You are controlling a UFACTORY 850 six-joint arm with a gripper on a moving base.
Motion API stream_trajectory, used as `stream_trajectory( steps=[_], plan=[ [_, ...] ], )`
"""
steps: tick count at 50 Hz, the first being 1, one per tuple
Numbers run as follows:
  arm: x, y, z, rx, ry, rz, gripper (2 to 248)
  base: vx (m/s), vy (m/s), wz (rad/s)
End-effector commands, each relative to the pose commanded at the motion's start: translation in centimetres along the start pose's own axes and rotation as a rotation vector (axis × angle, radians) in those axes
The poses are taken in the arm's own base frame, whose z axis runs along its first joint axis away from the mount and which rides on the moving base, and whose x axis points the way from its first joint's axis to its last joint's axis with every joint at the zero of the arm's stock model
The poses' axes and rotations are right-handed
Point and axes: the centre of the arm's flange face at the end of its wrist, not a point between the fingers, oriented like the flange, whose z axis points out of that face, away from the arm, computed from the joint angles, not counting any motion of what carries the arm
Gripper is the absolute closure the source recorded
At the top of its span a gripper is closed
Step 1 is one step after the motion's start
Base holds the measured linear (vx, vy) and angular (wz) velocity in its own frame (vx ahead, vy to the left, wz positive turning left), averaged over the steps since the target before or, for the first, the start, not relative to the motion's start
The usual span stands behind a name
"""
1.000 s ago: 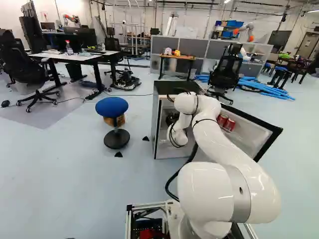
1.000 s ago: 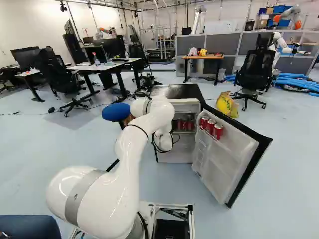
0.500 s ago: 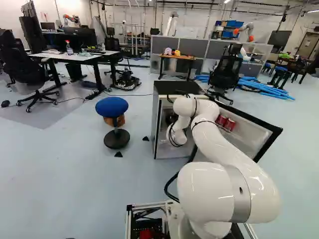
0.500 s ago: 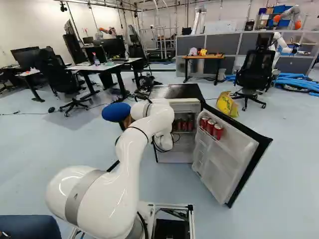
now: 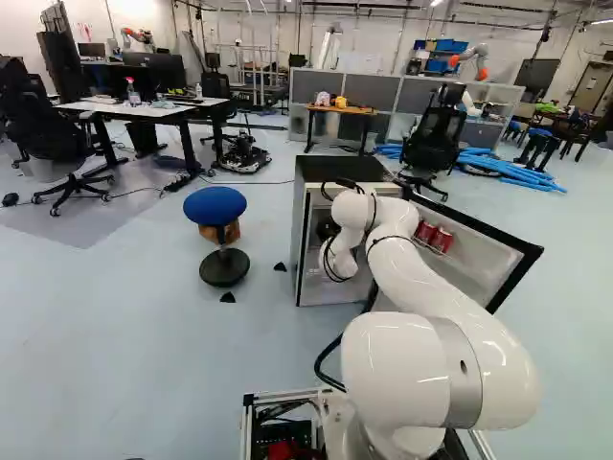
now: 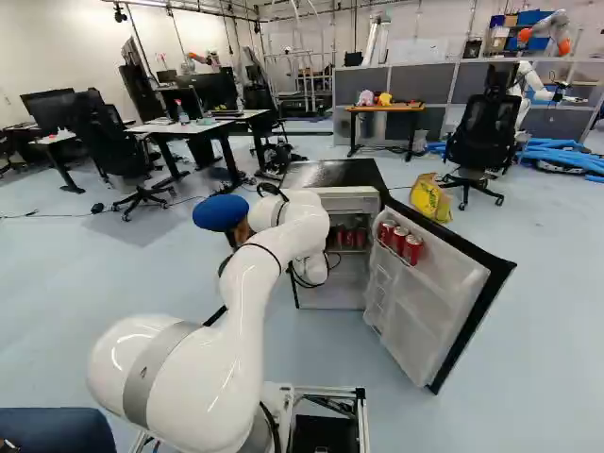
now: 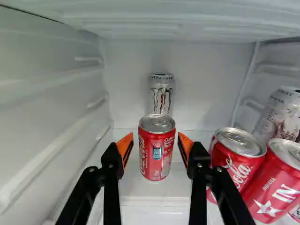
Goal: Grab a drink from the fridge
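Red can (image 7: 157,152) btwn wide-set fingers (image 7: 124,146), white can (image 7: 161,96) behind, red cans (image 7: 239,161) one side, fridge wall (image 7: 51,117) opp.

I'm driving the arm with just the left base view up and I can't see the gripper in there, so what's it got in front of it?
Observer: The wrist view shows the gripper open, with an upright red soda can between its fingertips.
Operator: Okay, anything right behind that one?
Observer: Yes, a white can stands behind it, its lower part hidden by the red one.
Operator: Got it. On the fridge door I count two red cans, is that all of them?
Observer: No, the right base view shows three in that row.
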Motion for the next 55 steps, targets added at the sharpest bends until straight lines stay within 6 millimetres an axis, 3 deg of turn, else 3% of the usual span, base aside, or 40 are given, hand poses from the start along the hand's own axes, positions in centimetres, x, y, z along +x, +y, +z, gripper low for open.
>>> stream_trajectory(
  steps=[13, 14, 18, 19, 36, 55],
  plan=[
    [0.0, 0.0, 0.0, 0.0, 0.0, 0.0, 106, 0.0, 0.0, 0.0],
    [0.0, 0.0, 0.0, 0.0, 0.0, 0.0, 142, 0.0, 0.0, 0.0],
    [0.0, 0.0, 0.0, 0.0, 0.0, 0.0, 142, 0.0, 0.0, 0.0],
    [0.0, 0.0, 0.0, 0.0, 0.0, 0.0, 157, 0.0, 0.0, 0.0],
    [0.1, 0.0, -0.2, 0.0, -0.005, 0.001, 157, 0.0, 0.0, 0.0],
    [0.9, -0.2, -2.3, -0.001, -0.054, 0.012, 157, 0.0, 0.0, 0.0]
  ],
)
